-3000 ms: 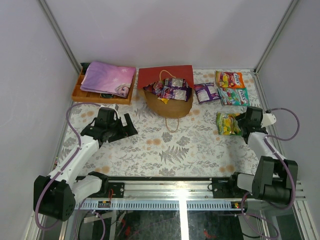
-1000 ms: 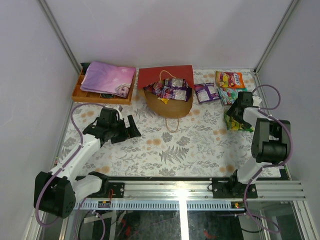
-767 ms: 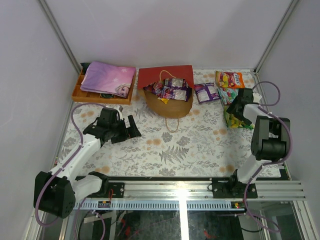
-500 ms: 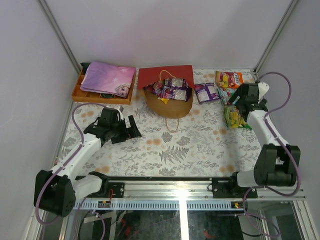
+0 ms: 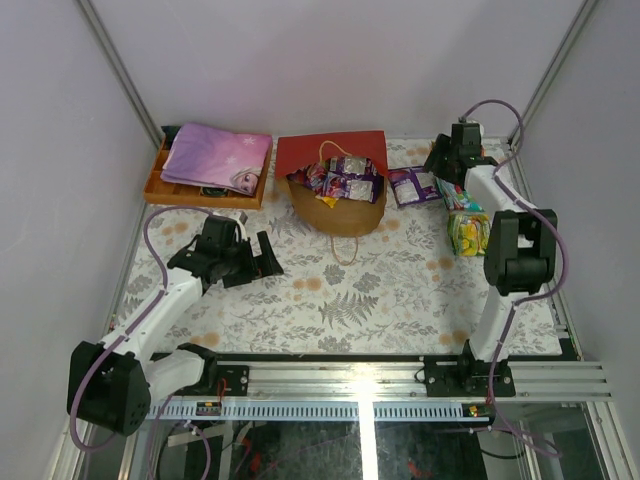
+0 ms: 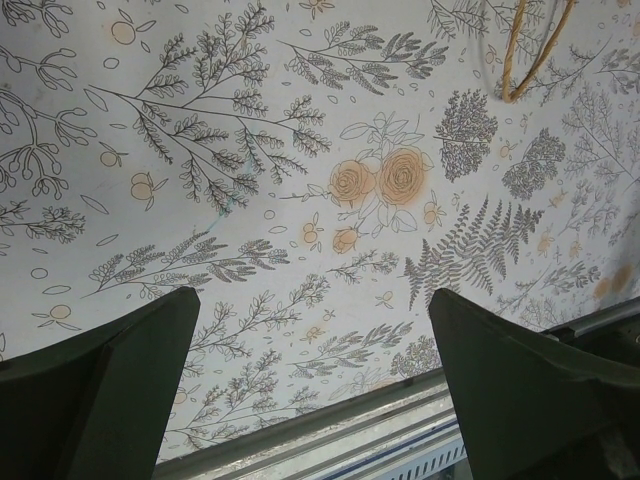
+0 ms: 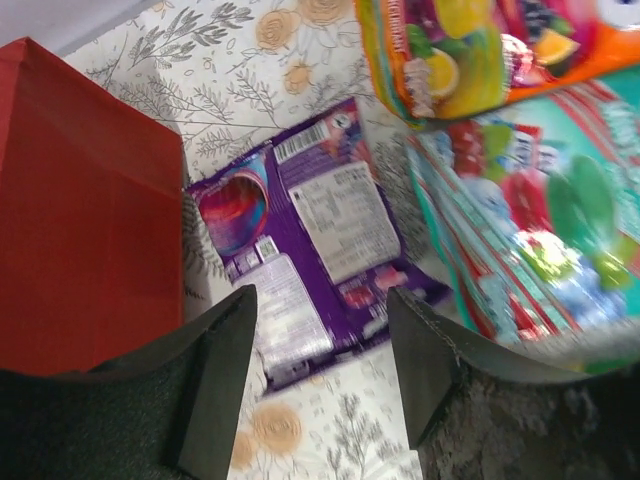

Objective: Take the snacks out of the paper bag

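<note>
The red paper bag (image 5: 333, 160) lies at the back middle, its brown mouth holding several purple packets (image 5: 340, 180). Its red side shows in the right wrist view (image 7: 80, 210). A purple packet (image 5: 412, 185) lies on the table right of the bag and shows in the right wrist view (image 7: 310, 240). An orange pack (image 7: 480, 50), a green pack (image 5: 462, 192) and a yellow pack (image 5: 467, 232) lie further right. My right gripper (image 5: 447, 160) is open and empty above the purple packet (image 7: 320, 370). My left gripper (image 5: 262, 255) is open and empty over bare tablecloth (image 6: 310, 380).
An orange tray (image 5: 160, 185) with a pink-purple folded cloth (image 5: 215, 155) stands at the back left. The bag's beige handle (image 5: 348, 250) lies on the flowered tablecloth and shows in the left wrist view (image 6: 525, 55). Walls close in on the table's sides.
My right gripper moved away from the yellow pack, which now lies at the right, and swung back toward the far right corner over the purple packet. The left arm has barely moved.
</note>
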`<control>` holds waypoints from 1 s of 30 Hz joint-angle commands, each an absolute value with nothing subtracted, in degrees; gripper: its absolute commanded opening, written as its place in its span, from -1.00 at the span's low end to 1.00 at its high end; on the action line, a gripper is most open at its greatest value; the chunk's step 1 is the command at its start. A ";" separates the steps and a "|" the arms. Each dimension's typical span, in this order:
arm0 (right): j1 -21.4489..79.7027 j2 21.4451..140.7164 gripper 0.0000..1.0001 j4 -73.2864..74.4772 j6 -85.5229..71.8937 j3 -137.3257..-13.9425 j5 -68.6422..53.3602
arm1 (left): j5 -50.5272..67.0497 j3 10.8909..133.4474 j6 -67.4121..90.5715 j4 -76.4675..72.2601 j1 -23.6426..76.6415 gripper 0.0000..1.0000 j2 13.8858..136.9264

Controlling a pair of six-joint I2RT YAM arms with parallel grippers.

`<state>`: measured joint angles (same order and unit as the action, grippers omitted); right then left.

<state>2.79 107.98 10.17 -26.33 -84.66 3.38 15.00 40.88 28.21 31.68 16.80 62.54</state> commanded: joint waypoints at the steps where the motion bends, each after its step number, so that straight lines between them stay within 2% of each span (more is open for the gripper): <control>1: 4.09 116.20 0.22 11.69 -24.35 -93.09 -3.99 | 14.21 41.42 27.16 29.62 17.28 1.00 61.66; 6: 6.37 121.82 0.23 11.01 -27.41 -90.58 -5.67 | 13.42 41.58 27.16 29.88 17.40 1.00 61.80; 10: 6.83 122.47 0.27 8.96 -30.52 -84.17 -6.32 | 13.15 41.55 27.18 29.97 17.49 1.00 61.98; 15: 6.81 121.61 0.35 8.74 -31.01 -81.72 -4.68 | 13.24 41.69 27.19 29.97 17.58 1.00 62.30; 23: 6.94 123.98 0.40 9.56 -32.32 -86.78 -3.11 | 12.49 41.58 27.33 30.15 17.79 1.00 61.64; 30: 6.94 131.54 0.42 13.83 -32.21 -98.61 -2.49 | 11.96 41.71 27.33 30.36 18.29 1.00 61.52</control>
<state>6.37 126.30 8.71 -31.73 -92.38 -3.90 13.10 40.88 28.23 31.73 17.85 62.37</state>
